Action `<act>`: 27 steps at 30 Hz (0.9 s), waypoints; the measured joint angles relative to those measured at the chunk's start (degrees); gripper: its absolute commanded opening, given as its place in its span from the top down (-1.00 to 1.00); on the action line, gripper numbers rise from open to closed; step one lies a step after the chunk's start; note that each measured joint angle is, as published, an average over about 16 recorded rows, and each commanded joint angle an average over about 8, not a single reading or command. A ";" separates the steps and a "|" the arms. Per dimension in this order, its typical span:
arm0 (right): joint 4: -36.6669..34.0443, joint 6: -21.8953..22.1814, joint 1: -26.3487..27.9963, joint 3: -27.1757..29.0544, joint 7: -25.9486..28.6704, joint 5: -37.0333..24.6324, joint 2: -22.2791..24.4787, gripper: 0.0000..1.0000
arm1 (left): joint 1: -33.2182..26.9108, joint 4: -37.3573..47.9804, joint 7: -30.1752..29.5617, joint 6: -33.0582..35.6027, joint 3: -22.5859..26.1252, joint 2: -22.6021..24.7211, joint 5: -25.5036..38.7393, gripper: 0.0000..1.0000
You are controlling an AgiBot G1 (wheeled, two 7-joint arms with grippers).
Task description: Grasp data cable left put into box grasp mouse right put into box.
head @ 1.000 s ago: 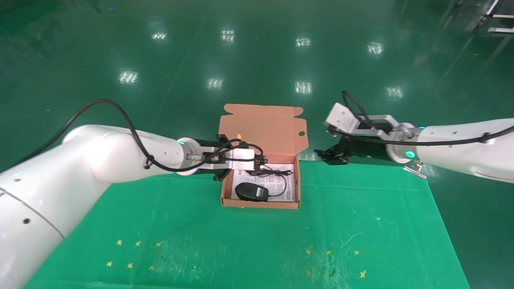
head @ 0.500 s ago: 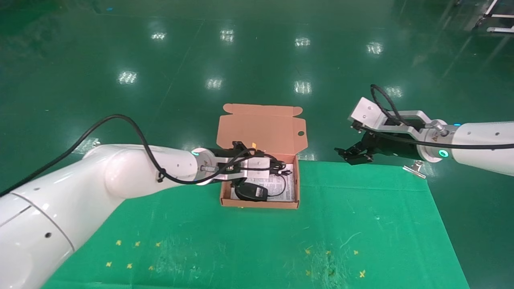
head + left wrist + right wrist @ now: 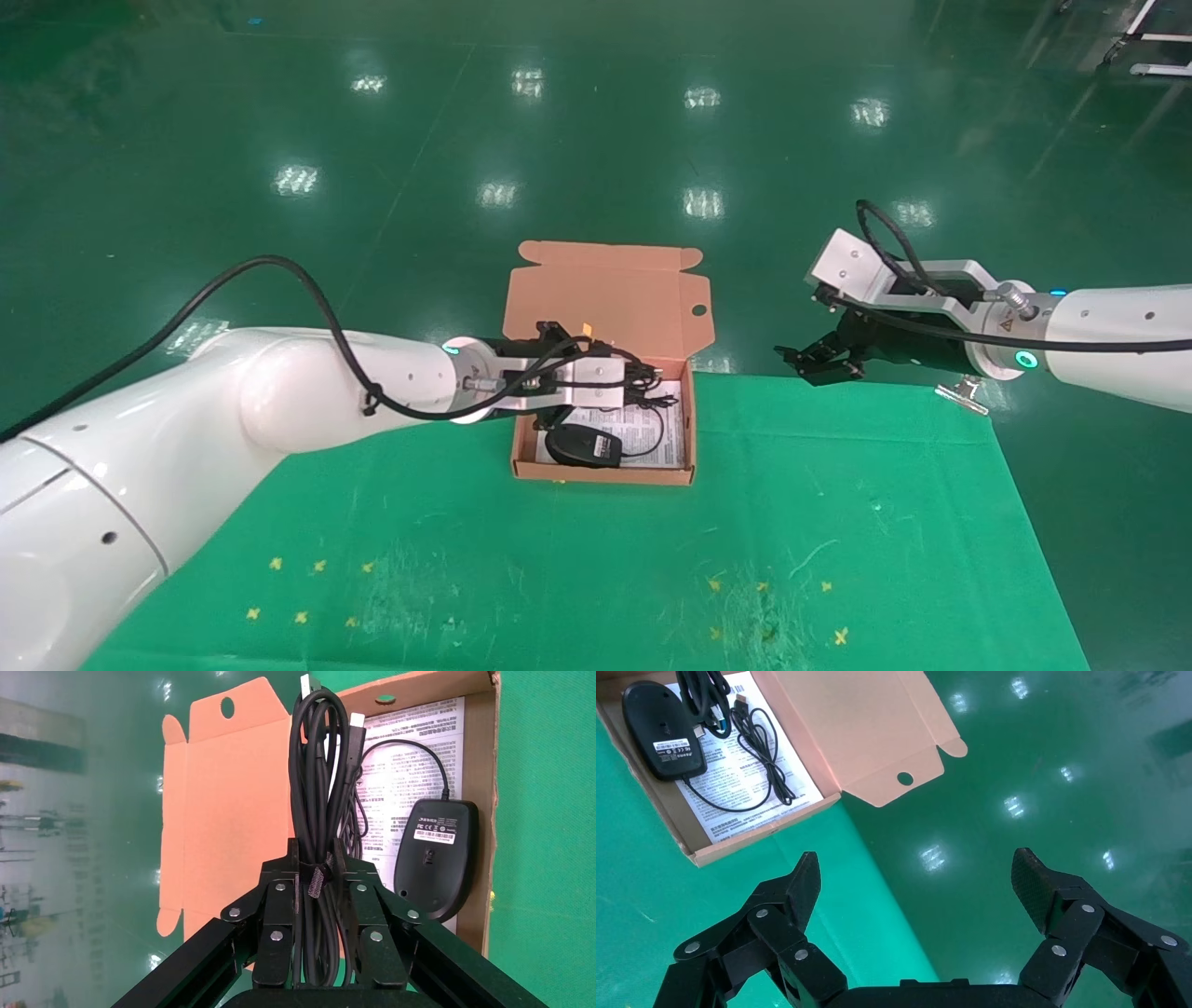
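Left hand [image 3: 320, 881] clamps data cable [image 3: 320, 776], bundle held over box [image 3: 689, 438] rear. Mouse [image 3: 584, 446] lies underside-up at box's 7 o'clock. Right hand [image 3: 916, 888] spread wide, empty, right of centre, just off surface's back edge.

You're looking at two glossy white arms, each ending in a silver bracket, with a teal light ring at the wrist and a thick black cable looping outside the shell. The left gripper [image 3: 320, 881] and right gripper [image 3: 916, 881] are matte black linkages with silver screw heads at the joints. A small yellow warning triangle marks each wrist.
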 measured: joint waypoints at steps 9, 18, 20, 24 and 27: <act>-0.12 0.24 0.57 0.32 -0.18 0.11 -0.05 -1.00 | -0.33 -1.03 0.00 -0.14 -0.41 -1.13 0.42 -1.00; 1.42 0.36 3.86 0.36 -2.15 -1.76 0.47 -1.00 | -3.79 -0.42 -1.09 -2.08 -0.81 -2.98 2.05 -1.00; 1.91 0.22 4.65 0.35 -2.70 -2.23 0.63 -1.00 | -4.74 0.03 -1.39 -2.56 -0.93 -3.28 2.51 -1.00; 3.04 -0.73 5.40 0.70 -3.86 -2.57 1.07 -1.00 | -5.92 0.57 -1.92 -2.57 -1.74 -4.12 2.53 -1.00; 3.88 -2.01 5.02 1.42 -4.51 -1.96 1.47 -1.00 | -5.80 0.29 -2.16 -1.65 -2.86 -5.05 1.57 -1.00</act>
